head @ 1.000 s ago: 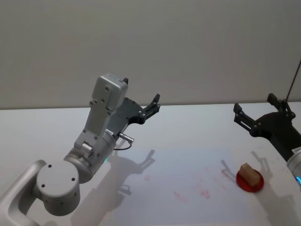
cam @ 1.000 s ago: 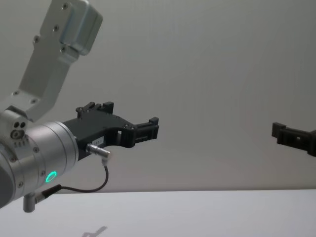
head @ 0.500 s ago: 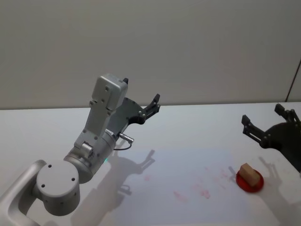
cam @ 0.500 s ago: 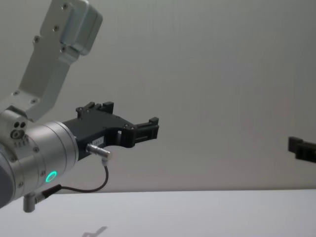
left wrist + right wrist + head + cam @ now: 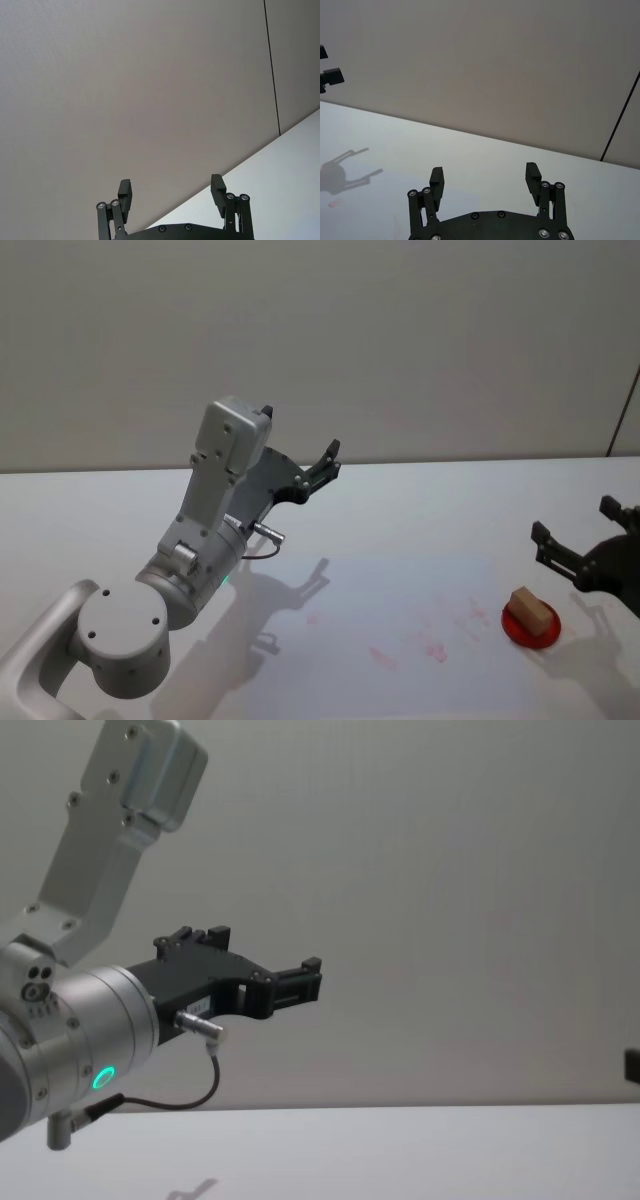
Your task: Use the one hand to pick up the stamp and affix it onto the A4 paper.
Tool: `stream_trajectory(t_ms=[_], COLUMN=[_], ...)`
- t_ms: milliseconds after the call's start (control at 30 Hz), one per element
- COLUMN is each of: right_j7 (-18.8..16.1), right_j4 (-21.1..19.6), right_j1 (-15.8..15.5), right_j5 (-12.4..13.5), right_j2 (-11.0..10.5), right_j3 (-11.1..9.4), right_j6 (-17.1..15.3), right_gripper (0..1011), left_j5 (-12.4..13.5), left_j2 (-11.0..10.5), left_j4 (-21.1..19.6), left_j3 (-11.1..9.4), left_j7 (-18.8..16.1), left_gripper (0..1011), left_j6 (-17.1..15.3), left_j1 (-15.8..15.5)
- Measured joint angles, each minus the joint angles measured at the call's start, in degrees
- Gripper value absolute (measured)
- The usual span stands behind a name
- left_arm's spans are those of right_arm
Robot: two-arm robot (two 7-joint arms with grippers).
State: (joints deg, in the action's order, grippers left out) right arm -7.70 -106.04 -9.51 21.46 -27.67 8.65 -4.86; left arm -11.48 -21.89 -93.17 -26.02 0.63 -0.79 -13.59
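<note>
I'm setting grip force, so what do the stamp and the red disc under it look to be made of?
The stamp looks like bare wood: a light tan, matte, square-edged block with no gloss, though any grain is too small to confirm. The red disc it sits on could be plastic or an ink pad: flat, round and evenly saturated red. I cannot tell which.

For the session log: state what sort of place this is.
Probably a robot test bench: a white table against a plain wall, the stamp on a red pad beside red-marked paper, the right gripper open near it, the left gripper raised at left.
</note>
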Motion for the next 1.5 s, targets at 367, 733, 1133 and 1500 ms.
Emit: stream_trajectory(t_ms=[367,733,1133,1500], right_j7=[-1.5,-4.2,-6.7,-7.6], right_j4=[0.6,3.0,5.2,6.6], right_j1=[-1.5,-1.0,-0.2,0.1], right_j5=[0.3,-0.6,-3.0,-4.4], right_j2=[-1.1,-0.9,-0.6,-0.7], right_j3=[-0.5,-0.1,0.6,0.7], right_j6=[0.2,0.4,-1.2,-2.2], right_gripper=[1001,1001,1001,1001], left_j5=[0.0,0.0,0.0,0.0], left_j2=[0.0,0.0,0.0,0.0], left_j4=[0.0,0.0,0.0,0.0], left_j3=[0.0,0.0,0.0,0.0], left_j7=[0.0,0.0,0.0,0.0], left_gripper=[1001,1001,1001,1001], left_j6=[0.0,0.0,0.0,0.0], left_j1=[0.0,0.0,0.0,0.0])
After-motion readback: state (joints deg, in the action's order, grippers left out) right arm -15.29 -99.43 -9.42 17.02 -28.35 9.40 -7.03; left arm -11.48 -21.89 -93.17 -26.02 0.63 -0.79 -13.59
